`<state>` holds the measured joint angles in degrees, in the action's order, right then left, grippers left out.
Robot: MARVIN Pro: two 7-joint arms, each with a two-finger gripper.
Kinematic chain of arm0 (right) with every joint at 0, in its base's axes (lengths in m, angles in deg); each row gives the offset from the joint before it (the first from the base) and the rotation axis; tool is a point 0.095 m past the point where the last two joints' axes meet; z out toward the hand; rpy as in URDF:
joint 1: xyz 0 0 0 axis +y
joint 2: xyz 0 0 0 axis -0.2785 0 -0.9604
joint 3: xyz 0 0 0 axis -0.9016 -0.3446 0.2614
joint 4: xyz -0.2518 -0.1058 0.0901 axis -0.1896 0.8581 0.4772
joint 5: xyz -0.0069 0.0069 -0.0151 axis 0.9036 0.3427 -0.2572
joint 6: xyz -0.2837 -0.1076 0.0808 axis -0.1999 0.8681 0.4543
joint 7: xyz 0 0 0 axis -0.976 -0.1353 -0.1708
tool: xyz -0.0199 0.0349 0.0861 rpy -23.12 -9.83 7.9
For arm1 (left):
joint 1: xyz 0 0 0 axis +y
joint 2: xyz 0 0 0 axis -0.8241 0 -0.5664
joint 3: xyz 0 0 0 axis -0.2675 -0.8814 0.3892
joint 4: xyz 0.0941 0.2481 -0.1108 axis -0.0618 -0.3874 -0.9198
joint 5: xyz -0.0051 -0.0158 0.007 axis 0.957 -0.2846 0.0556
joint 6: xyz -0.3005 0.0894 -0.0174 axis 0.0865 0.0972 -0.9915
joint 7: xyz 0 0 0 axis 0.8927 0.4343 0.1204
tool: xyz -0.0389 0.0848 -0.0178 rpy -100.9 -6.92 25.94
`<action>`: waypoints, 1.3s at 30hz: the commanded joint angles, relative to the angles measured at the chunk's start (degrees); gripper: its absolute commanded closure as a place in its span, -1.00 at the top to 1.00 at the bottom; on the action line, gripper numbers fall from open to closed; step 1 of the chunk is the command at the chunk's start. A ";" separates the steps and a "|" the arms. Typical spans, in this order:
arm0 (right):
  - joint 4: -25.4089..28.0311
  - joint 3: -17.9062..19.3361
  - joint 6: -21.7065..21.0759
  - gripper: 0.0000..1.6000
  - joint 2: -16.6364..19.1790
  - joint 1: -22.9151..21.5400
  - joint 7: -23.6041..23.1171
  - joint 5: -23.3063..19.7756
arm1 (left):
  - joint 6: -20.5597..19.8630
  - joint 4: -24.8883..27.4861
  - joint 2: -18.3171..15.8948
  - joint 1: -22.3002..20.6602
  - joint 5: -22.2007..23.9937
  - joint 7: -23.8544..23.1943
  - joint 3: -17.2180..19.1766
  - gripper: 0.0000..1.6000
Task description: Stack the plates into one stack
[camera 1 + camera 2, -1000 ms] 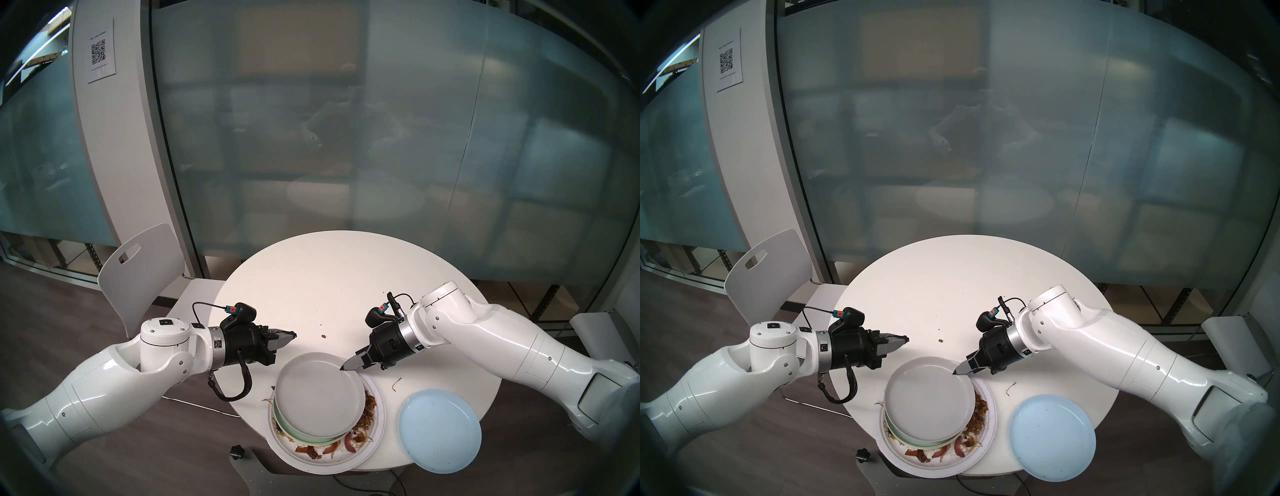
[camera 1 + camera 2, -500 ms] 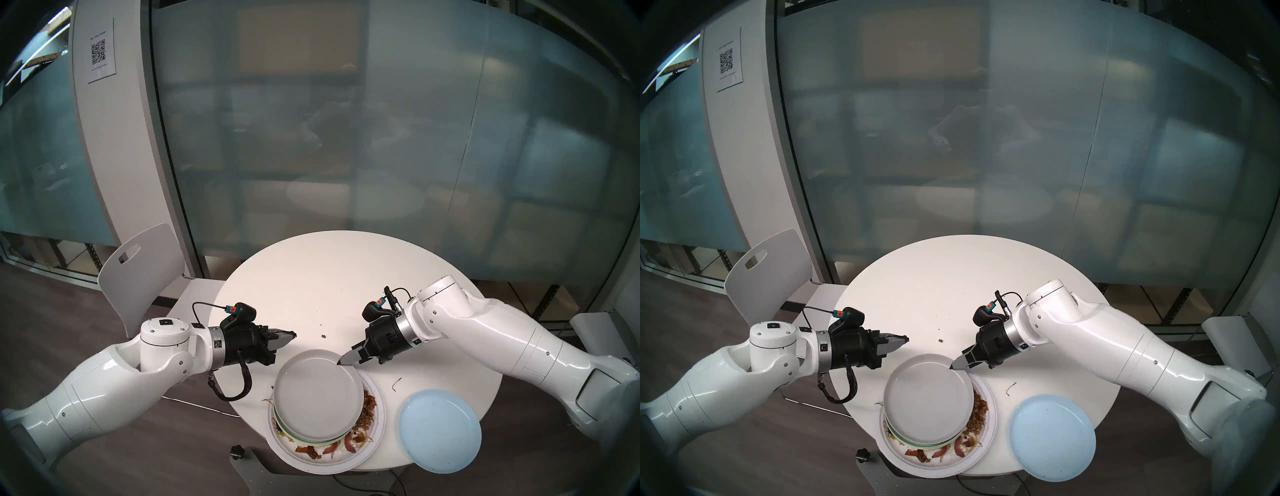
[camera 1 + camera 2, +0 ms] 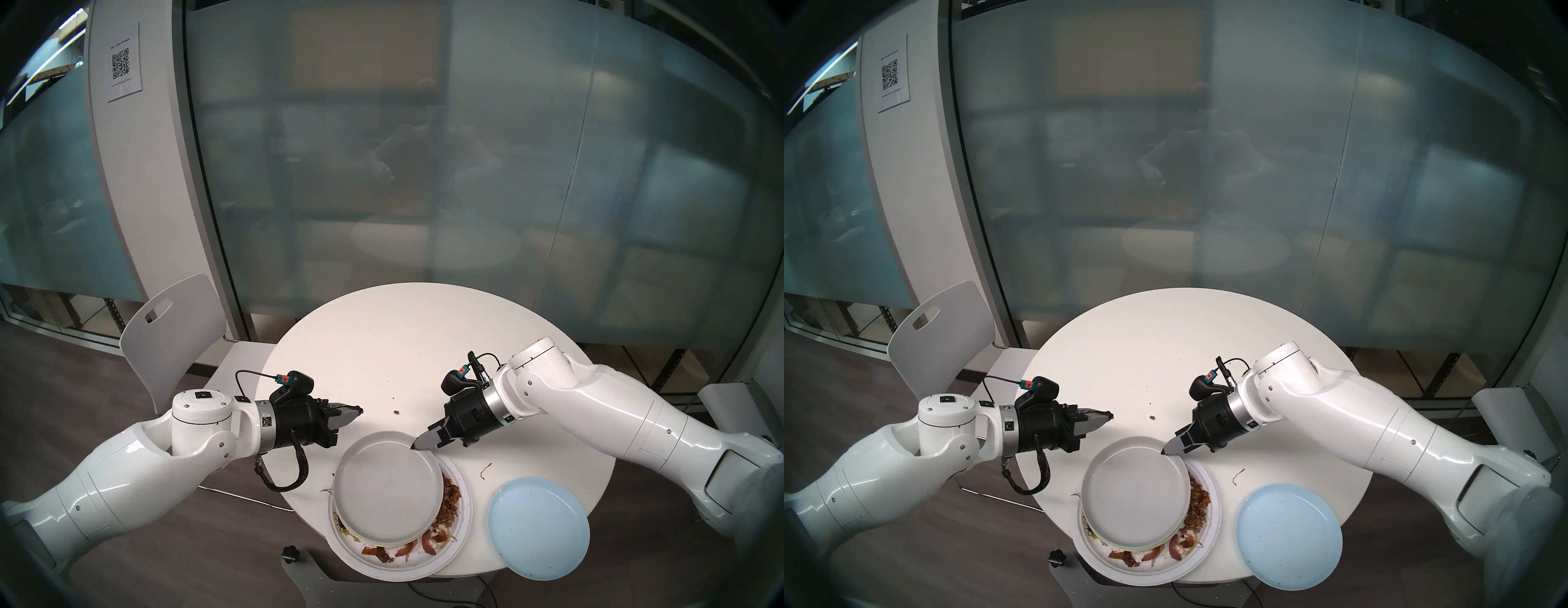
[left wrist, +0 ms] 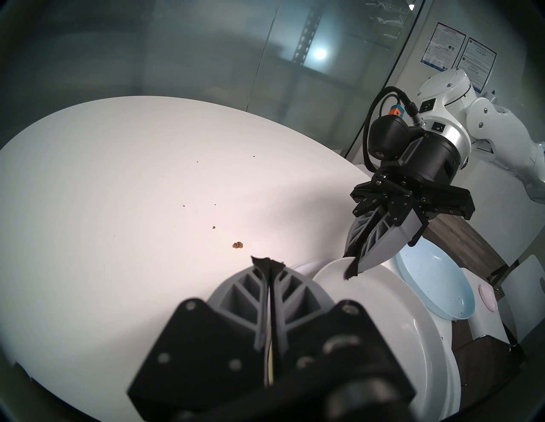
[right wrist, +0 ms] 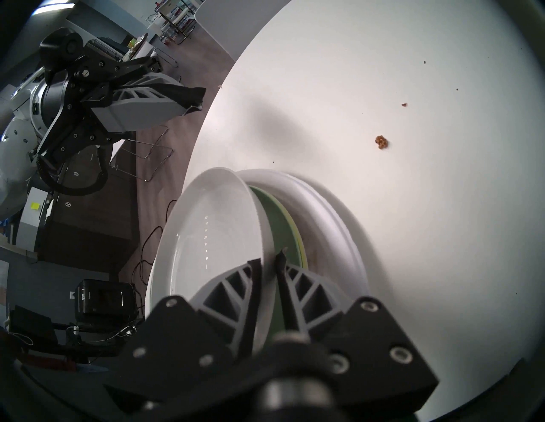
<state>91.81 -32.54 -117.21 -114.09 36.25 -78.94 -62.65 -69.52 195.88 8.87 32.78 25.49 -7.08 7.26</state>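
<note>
Right gripper (image 5: 269, 262) straddles the grey plate's (image 3: 388, 488) rim, jaws slightly apart, to settle it on the stack (image 3: 382, 541).

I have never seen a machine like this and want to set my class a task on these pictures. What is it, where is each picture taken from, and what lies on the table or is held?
It is a robot with two white arms, each ending in a two-fingered gripper. The two wide pictures come from cameras on its head, looking down at a round white table; the other two come from a camera on each wrist. On the table lies a large paper plate with food scraps, bearing a pile of smaller plates, a grey plate on top. A light blue plate lies apart beside it. The left gripper is shut and empty. The right gripper has its fingers either side of the grey plate's rim; whether they pinch it is unclear.
</note>
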 commanded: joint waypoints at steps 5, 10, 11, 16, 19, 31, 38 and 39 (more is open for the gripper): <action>1.62 1.19 0.05 0.42 0.27 -0.64 0.71 -1.39 | 0.36 1.08 -0.15 -0.28 0.16 0.11 0.67 -0.60; 3.99 4.12 0.05 0.50 3.12 0.97 2.02 -3.99 | 0.35 1.03 -0.14 -0.33 0.15 0.07 0.63 -0.60; 4.66 5.04 0.27 0.46 4.14 1.72 2.43 -4.90 | 0.34 1.01 -0.13 -0.35 0.14 0.05 0.62 -0.60; 6.56 9.66 3.94 0.43 7.89 5.53 3.10 -9.85 | 0.31 0.92 -0.09 -0.43 0.11 -0.02 0.56 -0.60; 7.74 10.42 4.23 0.47 10.44 6.25 2.89 -10.44 | 0.29 0.87 -0.06 -0.46 0.09 -0.05 0.53 -0.60; 8.75 18.84 3.97 0.51 15.52 13.58 3.97 -12.94 | 0.27 0.77 -0.03 -0.54 0.08 -0.10 0.45 -0.60; 10.97 23.20 4.54 0.51 20.43 19.42 4.12 -15.61 | 0.26 0.74 -0.03 -0.56 0.08 -0.11 0.43 -0.60; 10.89 23.37 4.36 0.51 20.54 19.61 4.07 -15.83 | 0.26 0.74 -0.03 -0.57 0.08 -0.11 0.42 -0.60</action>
<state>100.37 -12.96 -113.49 -99.02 50.43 -74.52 -75.57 -69.52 195.88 8.87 32.69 25.49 -7.14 7.19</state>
